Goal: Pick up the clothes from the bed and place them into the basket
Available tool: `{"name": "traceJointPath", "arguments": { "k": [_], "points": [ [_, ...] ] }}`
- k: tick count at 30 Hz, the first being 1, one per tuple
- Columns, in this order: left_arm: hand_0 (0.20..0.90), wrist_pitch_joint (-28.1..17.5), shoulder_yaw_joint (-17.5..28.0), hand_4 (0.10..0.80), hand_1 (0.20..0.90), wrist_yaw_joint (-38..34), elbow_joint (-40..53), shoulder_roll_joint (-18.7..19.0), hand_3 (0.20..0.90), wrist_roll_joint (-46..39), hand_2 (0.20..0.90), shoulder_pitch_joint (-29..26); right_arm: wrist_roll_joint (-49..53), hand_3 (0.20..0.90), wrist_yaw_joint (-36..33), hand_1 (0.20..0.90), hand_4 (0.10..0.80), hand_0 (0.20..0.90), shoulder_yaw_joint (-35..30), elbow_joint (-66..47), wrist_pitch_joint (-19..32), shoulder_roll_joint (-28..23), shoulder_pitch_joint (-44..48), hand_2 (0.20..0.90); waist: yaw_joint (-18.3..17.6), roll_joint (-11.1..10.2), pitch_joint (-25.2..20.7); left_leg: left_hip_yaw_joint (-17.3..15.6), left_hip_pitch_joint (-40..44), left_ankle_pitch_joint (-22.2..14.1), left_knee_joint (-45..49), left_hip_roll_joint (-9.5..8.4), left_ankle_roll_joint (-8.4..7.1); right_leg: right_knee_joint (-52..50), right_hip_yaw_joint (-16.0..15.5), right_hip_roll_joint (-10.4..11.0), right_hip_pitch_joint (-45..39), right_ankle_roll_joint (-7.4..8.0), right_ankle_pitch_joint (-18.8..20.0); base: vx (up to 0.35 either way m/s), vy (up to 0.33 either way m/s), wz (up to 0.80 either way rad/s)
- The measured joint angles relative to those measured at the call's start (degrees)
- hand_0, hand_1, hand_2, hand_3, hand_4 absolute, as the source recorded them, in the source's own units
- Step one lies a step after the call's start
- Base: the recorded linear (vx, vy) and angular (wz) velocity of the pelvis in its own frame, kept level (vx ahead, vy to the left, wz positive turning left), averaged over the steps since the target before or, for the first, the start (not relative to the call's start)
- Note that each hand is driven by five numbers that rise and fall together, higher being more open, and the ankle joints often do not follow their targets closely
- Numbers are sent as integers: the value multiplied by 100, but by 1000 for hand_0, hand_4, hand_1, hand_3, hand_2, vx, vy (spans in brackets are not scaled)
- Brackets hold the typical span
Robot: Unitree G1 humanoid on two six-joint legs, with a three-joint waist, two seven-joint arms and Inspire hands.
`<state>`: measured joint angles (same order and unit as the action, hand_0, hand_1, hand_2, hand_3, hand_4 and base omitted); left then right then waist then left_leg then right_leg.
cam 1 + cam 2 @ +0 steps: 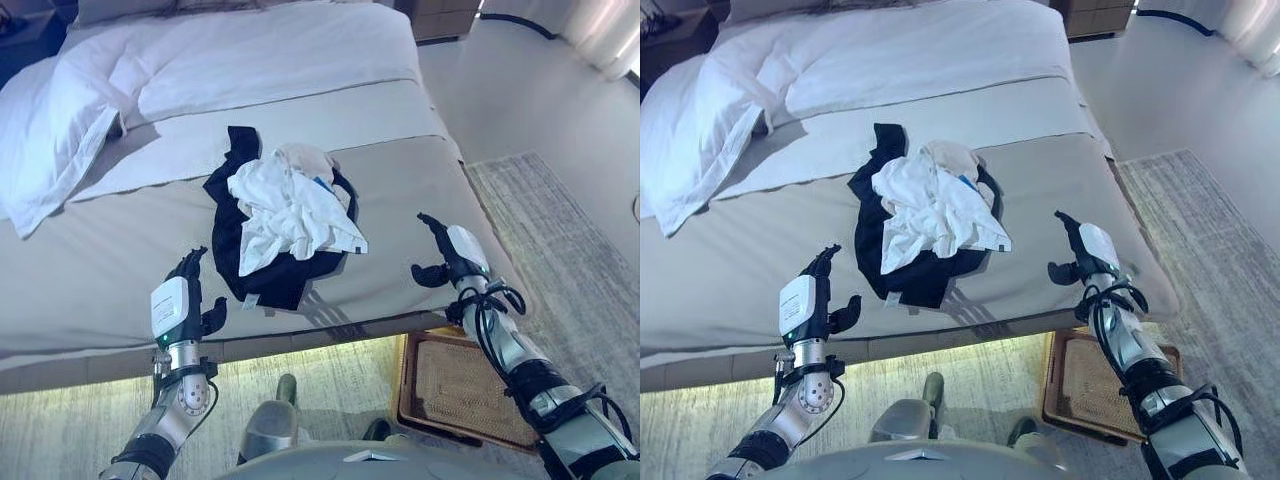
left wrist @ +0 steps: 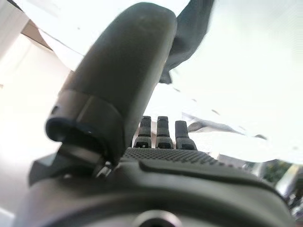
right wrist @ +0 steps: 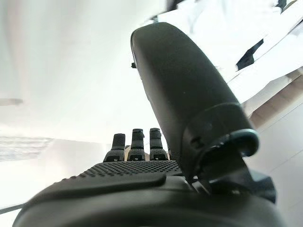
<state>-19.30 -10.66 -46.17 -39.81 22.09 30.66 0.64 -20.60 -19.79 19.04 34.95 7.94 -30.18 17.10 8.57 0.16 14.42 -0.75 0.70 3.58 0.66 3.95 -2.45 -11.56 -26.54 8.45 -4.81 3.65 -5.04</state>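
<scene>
Left eye view shows the clothes (image 1: 285,215) piled mid-bed (image 1: 420,180), running away from the robot, between both hands. Left hand (image 1: 190,290) sits just beside the pile's near edge, closer than right hand (image 1: 445,250). Both have straight, empty fingers. Basket (image 1: 460,385) waits on the floor, right.

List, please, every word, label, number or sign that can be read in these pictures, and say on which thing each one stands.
None can be read.
White garment on the bed: a small blue mark near its top, too small to tell whether it is print.
Dark garment: a small pale tag at its near edge, too small to read.
Left hand, right hand, basket: no text shows.
</scene>
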Motion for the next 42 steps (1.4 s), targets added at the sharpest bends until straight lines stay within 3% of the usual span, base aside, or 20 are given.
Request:
{"name": "traceJointPath", "arguments": {
  "k": [1, 2, 5, 8, 13, 15, 18, 24, 26, 32, 42],
  "points": [
    [900, 4, -11, 800, 900, 79, 54, 89, 900, -31, 900, -10, 43, 900, 33, 900, 800, 900, 5, -171, -104, -1, 2, 900, -6, -28, 113, 187, 29, -1, -7, 34, 14, -671, 315, 102, 337, 46, -244, -11, -177, 51],
    [900, 11, -12, 800, 900, 119, 85, 239, 900, -39, 900, -73, 57, 900, 31, 900, 800, 900, 27, -295, -155, 7, 16, 900, -66, -115, 231, 288, -39, 13, 20, -3, 55, -685, 795, 31, 465, 115, -315, -34, -168, 51],
    [900, 158, -79, 800, 900, 179, 73, 657, 900, -351, 900, -482, 143, 900, 30, 900, 800, 900, 193, -325, -371, 0, 475, 900, -97, -377, 395, 569, -543, 79, 188, -228, 63, -150, 1399, -83, 703, 45, -322, -11, -162, 64],
    [900, 289, -213, 800, 900, 156, 77, 676, 900, -611, 900, -762, 264, 900, 165, 900, 800, 900, 308, -18, -631, -3, 1230, 900, 84, -128, 657, 604, -776, 157, 437, -208, -11, -181, 1276, -143, 783, 4, -297, -75, -123, 19],
    [900, 282, -725, 800, 900, 173, 85, 687, 900, -704, 900, -1108, 681, 900, 269, 900, 800, 900, 498, 638, -841, -206, 2437, 900, 266, -3, 827, 841, -1551, 230, 786, -252, -115, -965, 1112, -50, 1595, -128, -517, -131, -51, 25],
    [900, 202, -901, 800, 900, 273, 94, 683, 900, -703, 900, -1302, 886, 900, 274, 900, 800, 900, 498, 1033, -1055, -279, 2961, 900, 367, 46, 1155, 927, -1667, 244, 940, -324, -145, -1385, 949, 88, 1737, -210, -719, 16, 22, 41],
    [900, 86, -981, 800, 900, 293, 103, 682, 900, -707, 900, -1300, 1026, 900, 273, 900, 800, 900, 498, 1262, -1206, -304, 3364, 900, 469, 103, 1434, 953, -1914, 153, 1261, -459, -72, -1952, 839, 298, 1972, -296, -1001, 33, 36, 36],
    [900, -1, -983, 800, 900, 296, 139, 685, 900, -827, 900, -1280, 1107, 900, 272, 900, 800, 900, 498, 1545, -1337, -313, 3586, 900, 752, 232, 1618, 1006, -2475, 77, 1910, -683, -36, -2656, 645, 584, 2370, -448, -1310, 62, 31, 29],
    [900, -105, -983, 800, 900, 296, 339, 751, 900, -827, 900, -1224, 1269, 900, 273, 900, 800, 900, 496, 1673, -1488, -336, 3715, 900, 794, 248, 1654, 1007, -2731, -181, 2356, -809, 3, -3073, 638, 760, 2550, -482, -1591, 72, 34, 29],
    [900, -235, -999, 800, 900, 343, 745, 808, 900, -828, 900, -961, 1508, 900, 269, 900, 800, 900, 480, 1688, -1668, -381, 3998, 900, 943, 279, 1704, 1017, -3426, -425, 3185, -998, 75, -3852, 707, 1001, 3134, -474, -1902, 69, 42, 12],
    [900, -402, -999, 800, 900, 405, 1534, 1112, 900, -893, 900, -630, 2009, 900, -2, 900, 800, 900, 369, 1727, -1940, -584, 4530, 900, 975, 342, 1759, 1025, -4640, -585, 3991, -1073, 62, -4721, 862, 1097, 4326, -502, -2044, 23, 11, 4]
  ]
}}
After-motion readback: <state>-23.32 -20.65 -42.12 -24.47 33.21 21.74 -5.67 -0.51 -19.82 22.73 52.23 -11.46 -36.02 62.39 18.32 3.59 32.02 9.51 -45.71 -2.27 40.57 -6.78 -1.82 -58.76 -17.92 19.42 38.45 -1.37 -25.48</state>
